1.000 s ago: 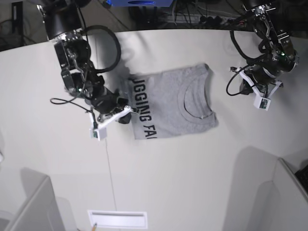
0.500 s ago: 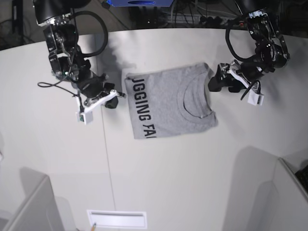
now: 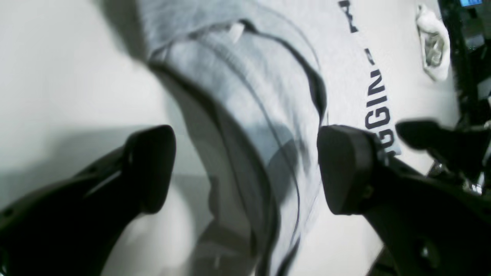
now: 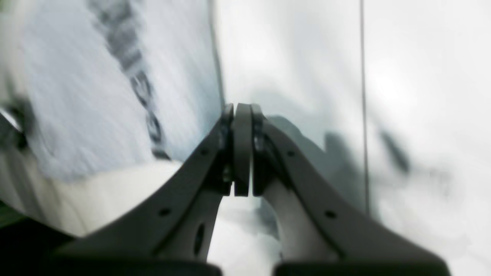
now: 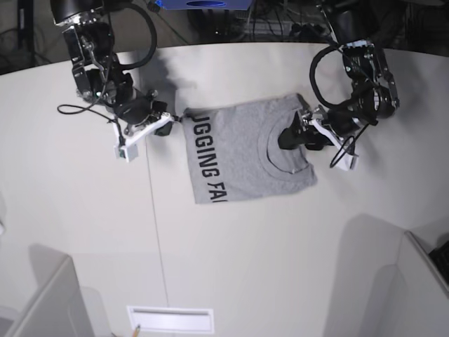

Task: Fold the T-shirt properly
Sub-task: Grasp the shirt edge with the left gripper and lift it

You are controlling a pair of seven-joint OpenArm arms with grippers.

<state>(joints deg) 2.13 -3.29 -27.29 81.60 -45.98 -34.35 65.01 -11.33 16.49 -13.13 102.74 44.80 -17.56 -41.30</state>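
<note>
The left gripper [image 5: 292, 136] has swung in from beyond the shirt's edge and now sits over the collar, jaws spread wide with the neckband between them, gripping nothing. Its fingers [image 3: 151, 168] straddle the ribbed collar in the wrist view. The right gripper [image 5: 173, 123] is pressed fully together, empty, and has moved up to just beside the shirt's lettered edge. The T-shirt [image 5: 242, 147] lies folded flat at the middle of the white table [image 5: 245, 260], black lettering showing, about where it was a second ago.
</note>
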